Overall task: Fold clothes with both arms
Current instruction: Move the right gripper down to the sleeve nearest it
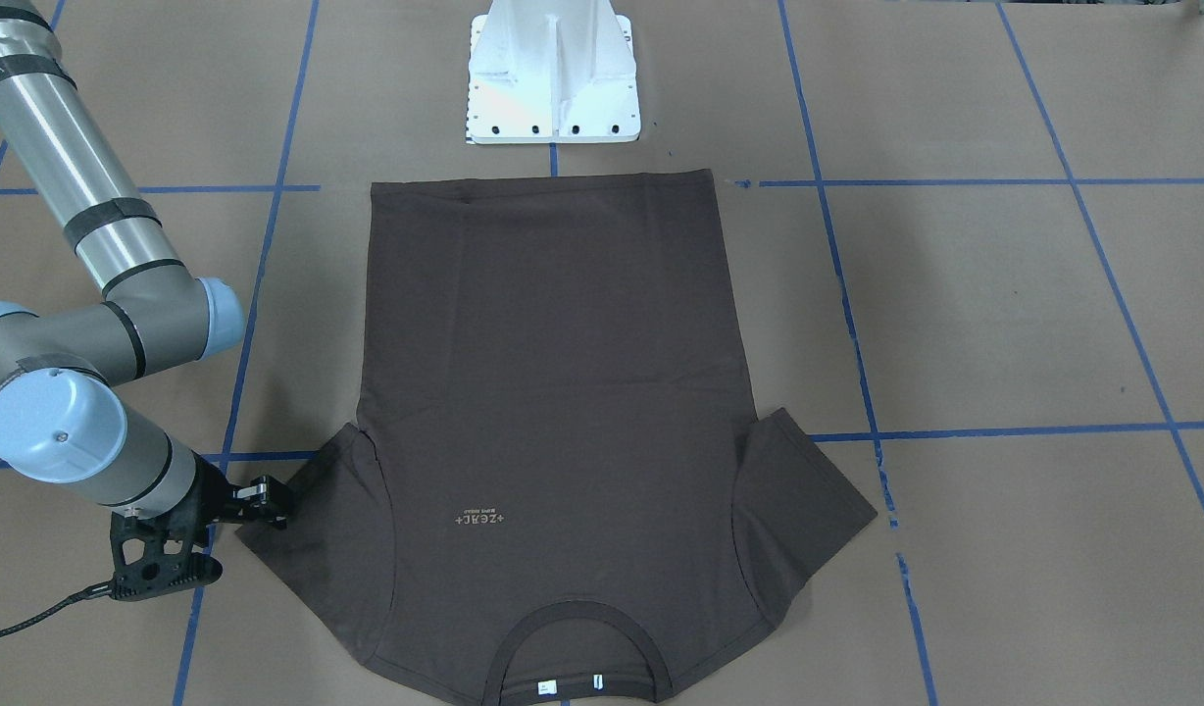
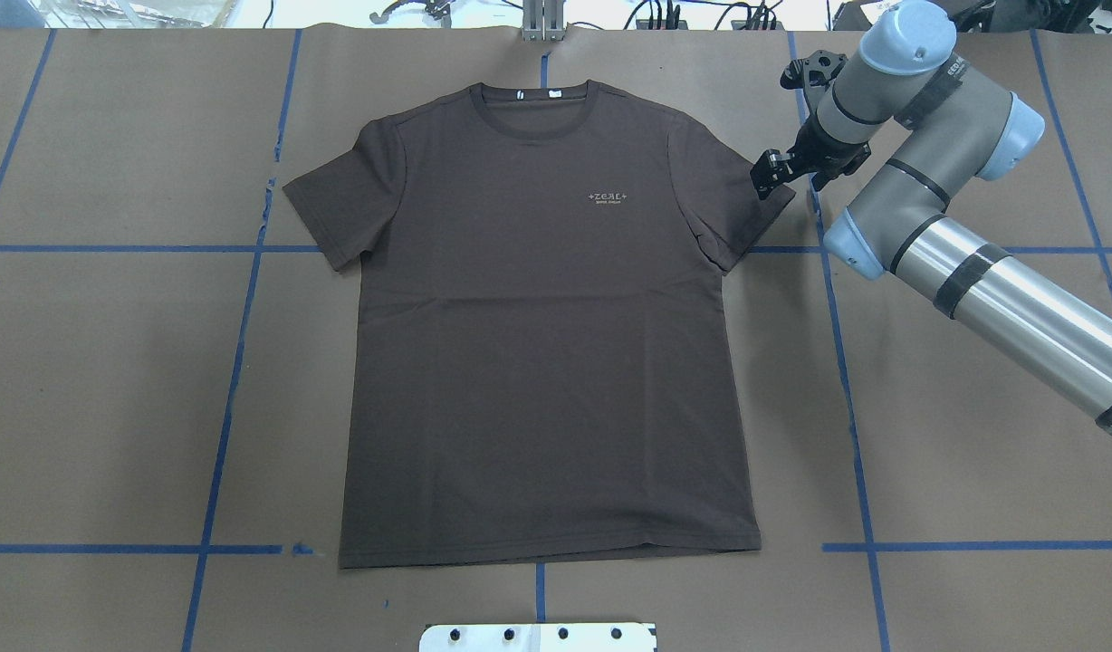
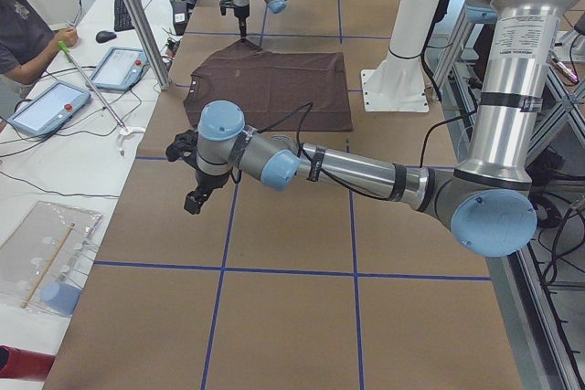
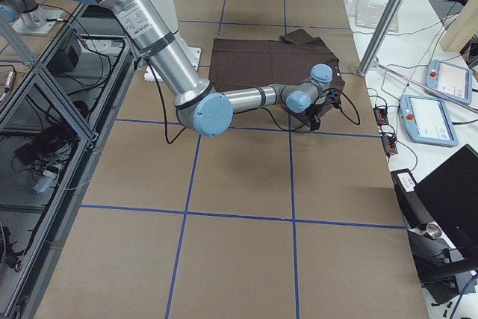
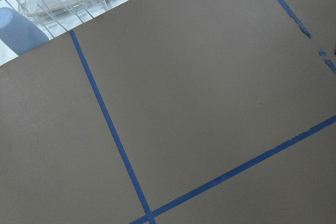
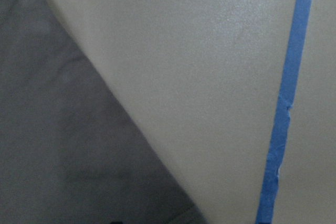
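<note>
My left gripper (image 3: 194, 198) hangs over bare table (image 3: 274, 244), well apart from the T-shirt (image 2: 538, 344), which lies far off to its right. Only the side view catches it, with its fingers spread wide. The shirt lies flat, front up, with its long axis running from the collar (image 2: 538, 113) on the far side back to the hem near my pedestal (image 2: 538, 637). My right gripper (image 2: 769, 174) sits at the outer edge of the sleeve (image 2: 728, 204), cloth just to its left. It is still open and does not pinch it yet. My right arm is much the nearer, so I judge this sleeve is its to grasp.
</note>
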`<state>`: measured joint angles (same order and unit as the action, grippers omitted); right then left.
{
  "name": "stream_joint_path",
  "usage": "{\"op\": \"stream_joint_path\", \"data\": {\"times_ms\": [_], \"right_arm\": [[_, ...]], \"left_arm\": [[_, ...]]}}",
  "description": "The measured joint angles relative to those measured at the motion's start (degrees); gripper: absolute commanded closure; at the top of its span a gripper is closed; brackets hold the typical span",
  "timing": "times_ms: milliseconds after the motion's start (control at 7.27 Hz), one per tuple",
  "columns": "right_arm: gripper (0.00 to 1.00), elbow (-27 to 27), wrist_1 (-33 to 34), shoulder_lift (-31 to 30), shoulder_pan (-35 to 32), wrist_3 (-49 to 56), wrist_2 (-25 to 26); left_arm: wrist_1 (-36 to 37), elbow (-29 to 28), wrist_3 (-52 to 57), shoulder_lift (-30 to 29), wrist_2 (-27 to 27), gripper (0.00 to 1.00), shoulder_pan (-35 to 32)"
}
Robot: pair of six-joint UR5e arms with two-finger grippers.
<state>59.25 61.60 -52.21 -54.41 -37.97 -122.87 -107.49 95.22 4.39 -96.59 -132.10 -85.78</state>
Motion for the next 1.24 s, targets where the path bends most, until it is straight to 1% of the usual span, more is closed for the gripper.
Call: {"op": "stream_joint_path", "data": {"times_ms": [275, 413, 550, 826, 963, 1101, 1238], "right_arm": [[0.63, -0.3, 0.0, 0.3, 0.1, 0.0, 0.0], [0.75, -0.4, 0.1, 0.4, 0.1, 0.0, 0.0], [0.82, -0.6, 0.1, 0.6, 0.1, 0.0, 0.0], [0.92, -0.8, 0.1, 0.7, 0.1, 0.0, -0.1], [0.95, -0.8, 0.1, 0.8, 0.2, 0.0, -0.1], [0.95, -0.8, 0.1, 0.9, 0.2, 0.1, -0.2], [0.98, -0.8, 0.1, 1.5, 0.2, 0.1, -0.3]], "left_arm": [[0.0, 0.0, 0.1, -0.1, 0.0, 0.0, 0.0], [0.0, 0.0, 0.1, -0.2, 0.0, 0.0, 0.0], [0.0, 0.0, 0.1, -0.3, 0.0, 0.0, 0.0], [0.1, 0.0, -0.1, -0.4, -0.1, 0.0, 0.0], [0.1, 0.1, -0.1, -0.4, -0.1, 0.0, 0.0], [0.1, 0.2, -0.2, -0.4, -0.1, 0.0, 0.0], [0.1, 0.2, -0.2, -0.4, -0.1, 0.0, 0.0]]}}
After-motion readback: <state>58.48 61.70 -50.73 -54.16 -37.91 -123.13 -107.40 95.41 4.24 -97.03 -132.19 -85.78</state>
